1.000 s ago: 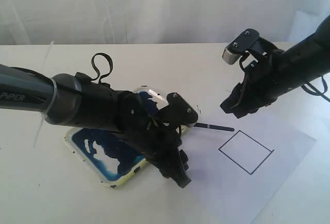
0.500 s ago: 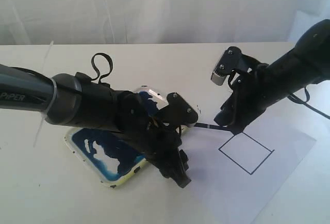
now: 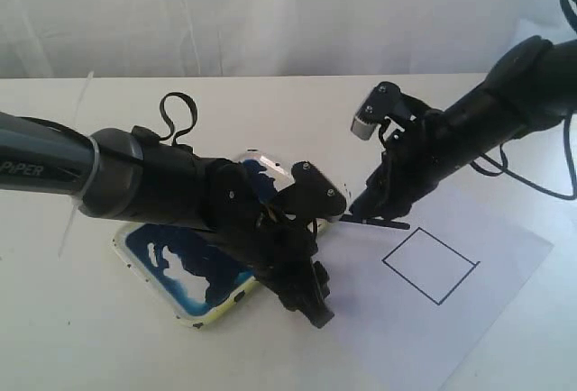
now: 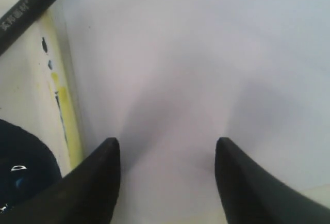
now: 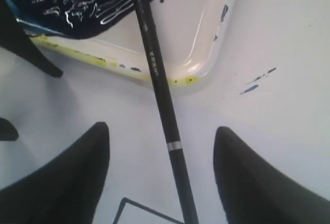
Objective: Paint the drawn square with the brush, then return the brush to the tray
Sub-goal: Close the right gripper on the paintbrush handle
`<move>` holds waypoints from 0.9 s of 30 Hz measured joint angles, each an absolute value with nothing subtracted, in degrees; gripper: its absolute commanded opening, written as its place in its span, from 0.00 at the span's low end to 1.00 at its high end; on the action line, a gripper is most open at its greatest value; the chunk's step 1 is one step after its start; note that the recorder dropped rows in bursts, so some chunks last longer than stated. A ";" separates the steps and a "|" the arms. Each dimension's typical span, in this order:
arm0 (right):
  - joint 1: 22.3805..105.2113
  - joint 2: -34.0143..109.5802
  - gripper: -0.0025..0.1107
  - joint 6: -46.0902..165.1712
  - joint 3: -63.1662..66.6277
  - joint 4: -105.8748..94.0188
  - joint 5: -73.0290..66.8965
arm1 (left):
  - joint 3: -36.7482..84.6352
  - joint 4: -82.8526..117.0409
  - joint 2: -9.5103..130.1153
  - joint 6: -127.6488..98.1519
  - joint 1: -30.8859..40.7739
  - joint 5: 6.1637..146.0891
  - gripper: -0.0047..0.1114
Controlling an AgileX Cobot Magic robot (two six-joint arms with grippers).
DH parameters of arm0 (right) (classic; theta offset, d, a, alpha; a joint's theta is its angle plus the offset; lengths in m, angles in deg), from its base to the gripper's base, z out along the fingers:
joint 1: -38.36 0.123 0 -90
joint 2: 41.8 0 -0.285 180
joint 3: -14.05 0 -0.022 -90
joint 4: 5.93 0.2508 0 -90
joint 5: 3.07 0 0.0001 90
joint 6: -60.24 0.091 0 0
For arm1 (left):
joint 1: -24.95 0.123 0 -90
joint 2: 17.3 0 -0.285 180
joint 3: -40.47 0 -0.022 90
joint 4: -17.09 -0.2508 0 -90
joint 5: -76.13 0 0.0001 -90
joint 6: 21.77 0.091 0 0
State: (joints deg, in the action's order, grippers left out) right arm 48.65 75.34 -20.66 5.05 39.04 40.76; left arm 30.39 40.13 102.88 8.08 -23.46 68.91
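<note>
At the far left we see the left arm [image 3: 135, 184] reaching in low across the counter [image 3: 270, 112] and over the tray [image 3: 209, 312]. Its jaws stand wide apart at the tray's right-hand edge, pointing down, with nothing between them; in the left wrist view the two fingers [image 4: 98, 182] frame only bare white surface, with the tray's yellowish rim just beside one of them.

The tray lies left of centre, tilted, its floor smeared with dark blue paint [image 3: 176, 260].

The brush [image 3: 383, 222] lies across the tray's right-hand rim: one end rests over the blue paint, the other reaches out over the white paper [image 3: 505, 256] towards the drawn square [image 3: 430, 266]. Its silver band [image 5: 174, 145] sits on the part outside the tray.

Next comes the right arm [image 3: 487, 121], slanting down from the right. Its jaws are spread wide and straddle the brush handle, one finger [image 5: 67, 177] on each side with a clear gap to the handle, so we see no grip on it.

A few blue splashes [image 5: 256, 83] mark the surface near the tray's corner.

The drawn square lies on the paper right of the brush, a thin black outline, tilted, with a blank interior.
</note>
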 measured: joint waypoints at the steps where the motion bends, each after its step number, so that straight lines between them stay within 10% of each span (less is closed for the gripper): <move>1: 48.65 75.97 0.52 -19.08 6.54 38.38 42.00 | 30.39 40.13 102.88 8.08 -23.46 68.91 0.55; 27: 49.05 86.21 0.47 -27.57 12.59 41.55 45.71 | 30.39 40.13 102.88 8.19 -23.46 68.91 0.55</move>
